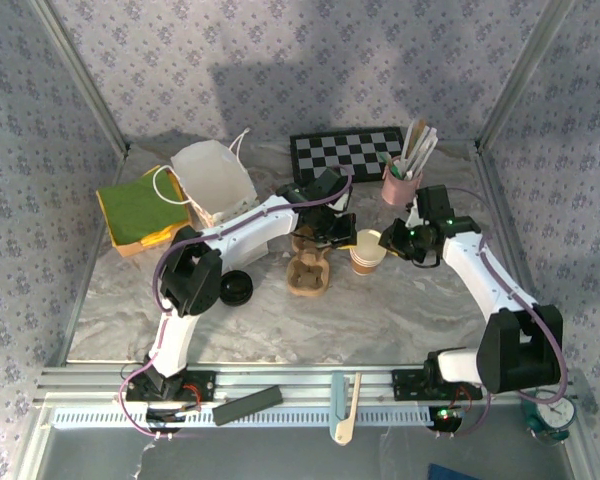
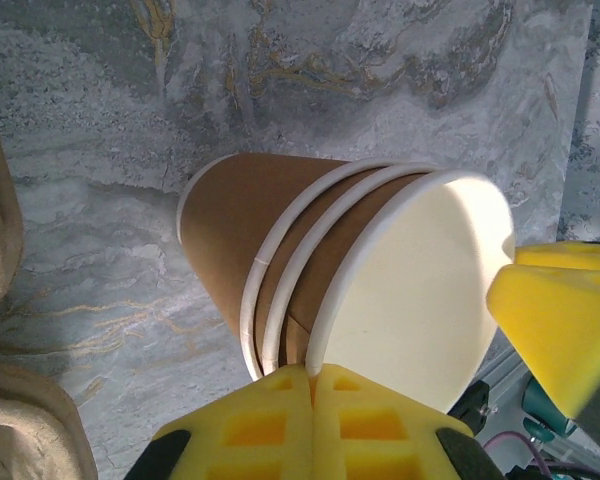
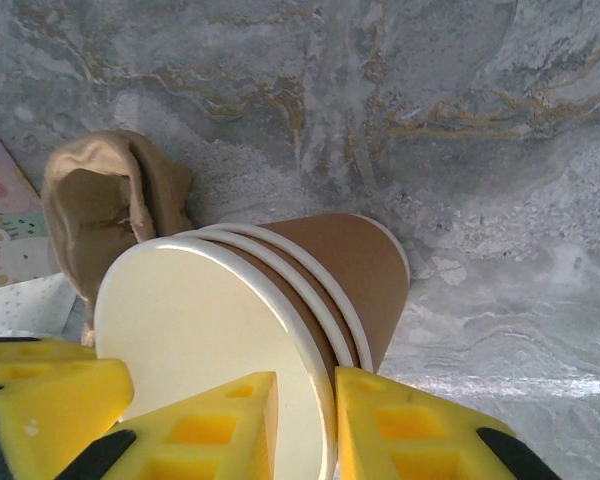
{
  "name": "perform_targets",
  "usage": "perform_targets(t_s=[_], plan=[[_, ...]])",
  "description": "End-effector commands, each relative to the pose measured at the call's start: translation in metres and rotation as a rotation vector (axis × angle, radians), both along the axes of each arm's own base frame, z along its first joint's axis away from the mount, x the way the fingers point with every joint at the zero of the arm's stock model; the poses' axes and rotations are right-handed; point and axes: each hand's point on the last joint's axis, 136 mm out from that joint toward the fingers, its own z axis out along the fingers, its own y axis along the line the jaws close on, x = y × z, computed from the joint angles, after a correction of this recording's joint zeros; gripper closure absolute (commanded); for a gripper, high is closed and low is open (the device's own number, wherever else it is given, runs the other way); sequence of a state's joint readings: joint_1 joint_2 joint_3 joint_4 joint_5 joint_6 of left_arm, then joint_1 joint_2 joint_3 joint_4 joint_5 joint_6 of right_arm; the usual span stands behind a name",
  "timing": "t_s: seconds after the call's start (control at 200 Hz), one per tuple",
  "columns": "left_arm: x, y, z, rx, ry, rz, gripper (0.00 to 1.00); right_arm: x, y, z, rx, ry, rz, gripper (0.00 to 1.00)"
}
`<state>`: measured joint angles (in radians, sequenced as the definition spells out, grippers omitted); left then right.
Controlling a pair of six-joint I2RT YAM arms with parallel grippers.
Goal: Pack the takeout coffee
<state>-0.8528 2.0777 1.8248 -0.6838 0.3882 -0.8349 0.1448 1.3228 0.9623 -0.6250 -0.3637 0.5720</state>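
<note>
The takeout coffee cups (image 1: 368, 250), three nested and empty, are located just beside the pulp tray (image 1: 309, 272). The top rim is clamped by the left gripper (image 2: 310, 378). Stirrers are held in the pink cup (image 1: 400, 186).

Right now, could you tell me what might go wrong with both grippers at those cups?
The left gripper pinches thin rims of the three nested cups: pulling could crumple a rim, or lift several cups together. The stack stands near the pulp tray, so a tug may tip it there.
</note>
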Motion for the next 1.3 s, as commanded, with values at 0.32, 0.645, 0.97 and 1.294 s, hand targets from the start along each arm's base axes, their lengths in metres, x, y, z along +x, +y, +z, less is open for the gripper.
perform_targets(t_s=[0.32,0.645,0.97,1.294], plan=[[-0.005,-0.018,0.007,-0.075,0.008,-0.035,1.00,0.000,0.021,-0.009,0.088,0.027,0.032,0.77],[-0.008,-0.023,0.011,-0.090,0.010,-0.047,1.00,0.003,0.044,0.011,0.123,-0.011,0.096,0.78],[-0.005,-0.020,0.025,-0.091,-0.012,-0.045,1.00,-0.002,0.037,0.026,0.079,-0.029,0.098,0.88],[-0.005,-0.020,0.040,-0.096,-0.022,-0.048,1.00,-0.002,0.027,0.038,0.064,-0.052,0.083,0.94]])
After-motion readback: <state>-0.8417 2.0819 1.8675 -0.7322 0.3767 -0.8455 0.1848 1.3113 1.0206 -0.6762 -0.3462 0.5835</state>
